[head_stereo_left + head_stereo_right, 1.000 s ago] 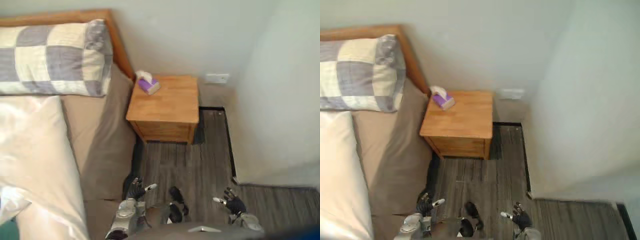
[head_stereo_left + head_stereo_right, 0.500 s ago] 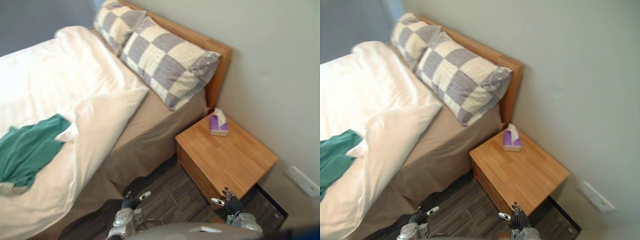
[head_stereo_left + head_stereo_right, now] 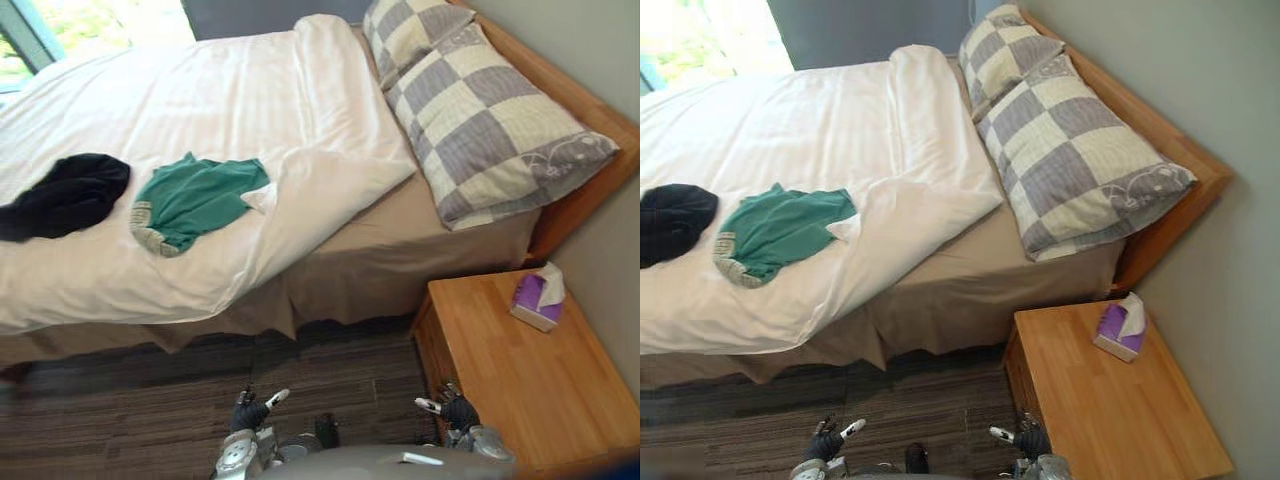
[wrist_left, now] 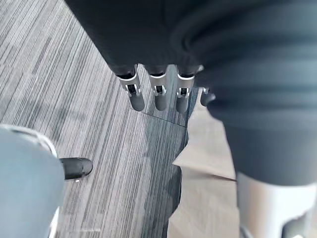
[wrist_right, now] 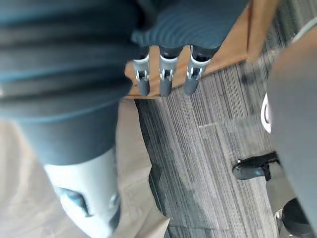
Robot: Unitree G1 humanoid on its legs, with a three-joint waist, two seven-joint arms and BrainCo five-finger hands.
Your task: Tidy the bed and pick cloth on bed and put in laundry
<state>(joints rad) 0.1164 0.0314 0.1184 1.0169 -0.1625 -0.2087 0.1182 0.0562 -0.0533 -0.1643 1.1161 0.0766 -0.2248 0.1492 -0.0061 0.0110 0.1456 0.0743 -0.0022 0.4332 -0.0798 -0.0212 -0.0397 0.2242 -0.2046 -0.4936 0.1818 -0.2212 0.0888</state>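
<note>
Left hand [image 3: 250, 412] low over floor [image 3: 120, 400] beside bed [image 3: 400, 265], fingers straight, relaxed, holding nothing. Right hand [image 3: 455, 410] likewise, by nightstand [image 3: 520, 380]. Green garment [image 3: 190, 200] crumpled on white duvet [image 3: 250, 100] near bed's near side edge, long axis roughly along that edge. Black garment [image 3: 62, 193] just beside it, toward foot end. Both lie ahead and leftward, well apart from hands. Left hand nearer, likely first reach.

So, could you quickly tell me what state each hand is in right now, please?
Left hand: open, holding nothing.
Right hand: open, holding nothing.
</note>
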